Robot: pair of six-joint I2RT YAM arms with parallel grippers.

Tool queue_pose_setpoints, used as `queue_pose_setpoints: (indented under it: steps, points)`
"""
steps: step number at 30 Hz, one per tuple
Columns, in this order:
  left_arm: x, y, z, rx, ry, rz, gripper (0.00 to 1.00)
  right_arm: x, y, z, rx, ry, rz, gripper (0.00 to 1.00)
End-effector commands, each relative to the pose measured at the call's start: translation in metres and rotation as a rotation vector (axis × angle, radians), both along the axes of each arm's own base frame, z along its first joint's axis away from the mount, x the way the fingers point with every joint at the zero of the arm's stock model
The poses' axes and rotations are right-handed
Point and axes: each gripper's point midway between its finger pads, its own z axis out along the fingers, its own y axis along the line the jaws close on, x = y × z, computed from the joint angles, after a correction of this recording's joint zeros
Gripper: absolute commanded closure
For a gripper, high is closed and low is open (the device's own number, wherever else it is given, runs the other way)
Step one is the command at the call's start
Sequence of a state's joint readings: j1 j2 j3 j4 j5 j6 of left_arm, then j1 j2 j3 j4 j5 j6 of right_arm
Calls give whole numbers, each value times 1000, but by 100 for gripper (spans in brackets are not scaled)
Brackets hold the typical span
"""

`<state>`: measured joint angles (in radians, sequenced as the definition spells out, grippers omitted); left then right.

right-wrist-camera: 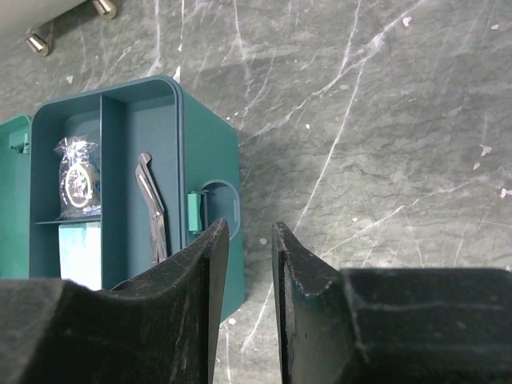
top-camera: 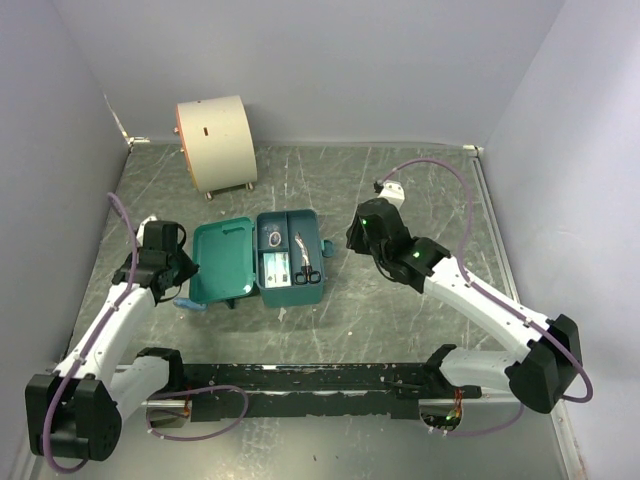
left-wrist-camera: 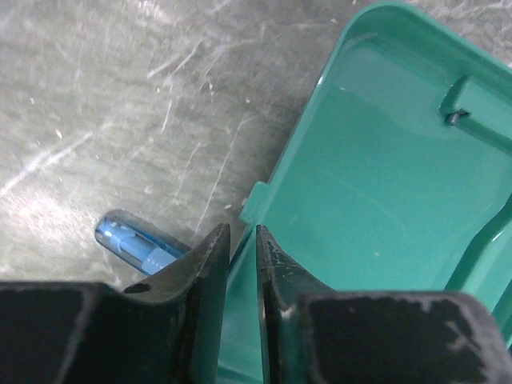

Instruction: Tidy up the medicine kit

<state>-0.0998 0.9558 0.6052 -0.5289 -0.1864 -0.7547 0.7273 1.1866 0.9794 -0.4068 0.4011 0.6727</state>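
Teal medicine kit (top-camera: 225, 262), lengthwise near-far (latch (top-camera: 325, 247) apparently rightward)

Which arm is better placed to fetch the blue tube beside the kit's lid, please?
Left: the left gripper sits beside the blue tube at the lid corner; the right gripper is right of the kit.

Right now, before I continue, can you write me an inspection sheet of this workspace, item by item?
Surface: grey veined table, scratched.
Job's things: medicine kit open, lid flat to its left; scissors and a packet inside.
Clutter: blue tube beside the lid; cream drum at the back.
Claws: left claw nearly closed astride the lid's rim, grip unsure; right claw slightly open, empty, right of the kit.
Cables: purple cables loop on both sides.
Surroundings: plain walls; nothing else seen.
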Motion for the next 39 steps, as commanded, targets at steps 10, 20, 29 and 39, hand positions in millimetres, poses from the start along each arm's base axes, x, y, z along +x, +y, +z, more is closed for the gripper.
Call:
queue_pose_setpoints:
  steps: [10,20,29,39]
  points:
    - [20,-5,40,56,-41,-151,93,1,0,-7,27,1,-18,73]
    - [17,-13,80,79,-115,-273,93,2,5,-26,10,46,-9,73]
    - [14,-43,112,19,-238,-471,93,15,-2,-76,-111,176,54,71]
    - [12,-58,134,-10,-285,-570,93,0,21,-99,-62,276,207,72]
